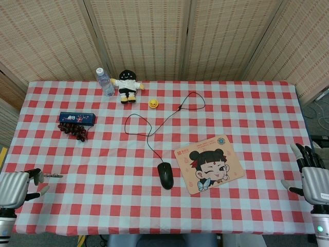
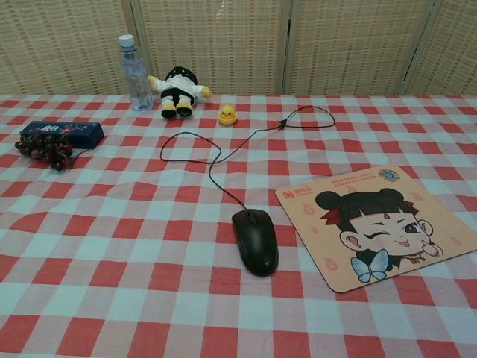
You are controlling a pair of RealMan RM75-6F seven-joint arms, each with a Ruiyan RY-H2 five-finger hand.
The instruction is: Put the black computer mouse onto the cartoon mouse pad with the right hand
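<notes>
— The fingers (image 1: 307,153) on the right hand (image 1: 312,181) are spread and straight, holding nothing, down at the table's near right corner. And the left hand (image 1: 18,186)?

— Also empty, fingers apart and slightly bent, thumb out, at the near left edge. Both show only in the head view.

— Go on, biggest thing first.

— The tablecloth (image 1: 257,118), red-and-white check, soft and a little rumpled, covers the whole table. Then the cartoon mouse pad (image 2: 376,227): a flat peach rectangle with rounded corners, printed with a winking girl with black hair buns, lying askew on the near right.

— The mouse?

— The black computer mouse (image 2: 256,239) is a smooth, glossy oval, sitting on the cloth just left of the pad, not on it (close, but apart). Its thin black cable (image 2: 216,149) loops away toward the far side.

— The rest?

— A clear plastic water bottle (image 2: 135,71) upright at the far left, a plush doll (image 2: 179,91) in black and white beside it, a dark blue box (image 2: 61,133) with a string of dark beads (image 2: 46,151) against it, and a tiny yellow rubber duck (image 2: 227,115).
</notes>
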